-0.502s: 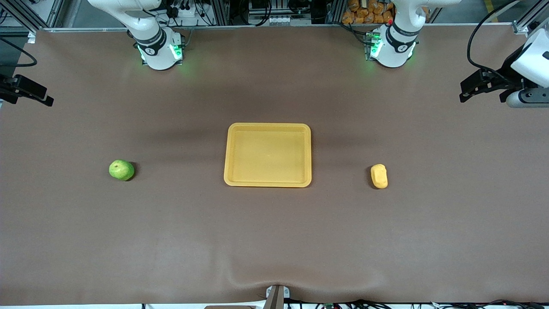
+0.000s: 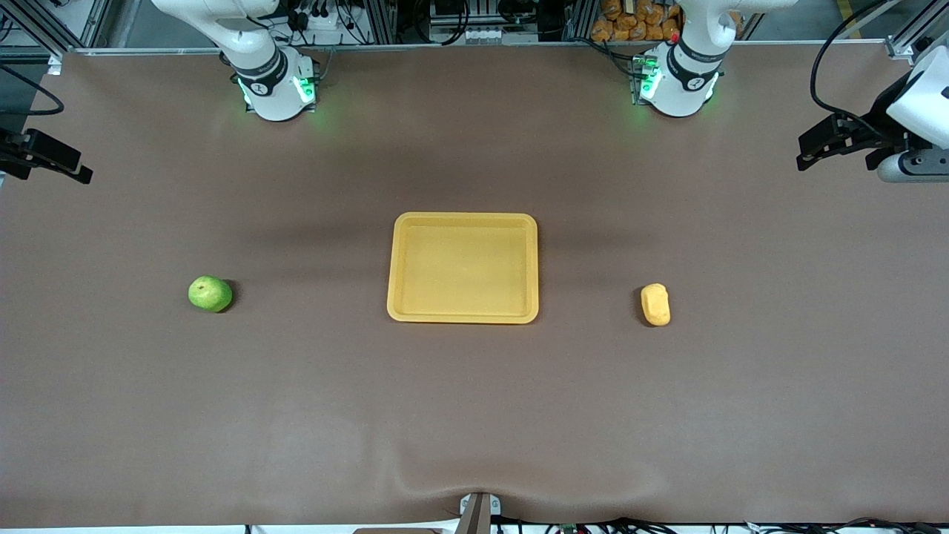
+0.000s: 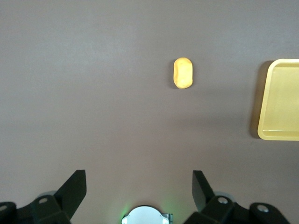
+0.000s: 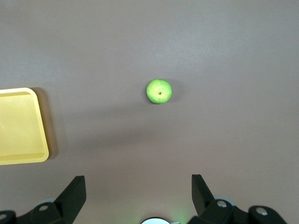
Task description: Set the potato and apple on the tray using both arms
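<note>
Front view shows the tray (image 2: 463, 268) lying empty at the middle of the table (image 2: 474, 415). The apple (image 2: 210, 294) sits on the table well apart from the tray, toward the right arm's end. The potato (image 2: 655, 304) lies on the table well apart from the tray, toward the left arm's end. Neither touches the tray.

The left tool (image 3: 139, 186) hangs high over the table at the left arm's end, its fingers (image 3: 74, 189) spread wide and holding nothing, with the potato and one tray edge below it. The right tool (image 4: 138, 185) hangs high over the right arm's end, fingers (image 4: 200, 187) spread wide and empty, above the apple and a tray corner.
</note>
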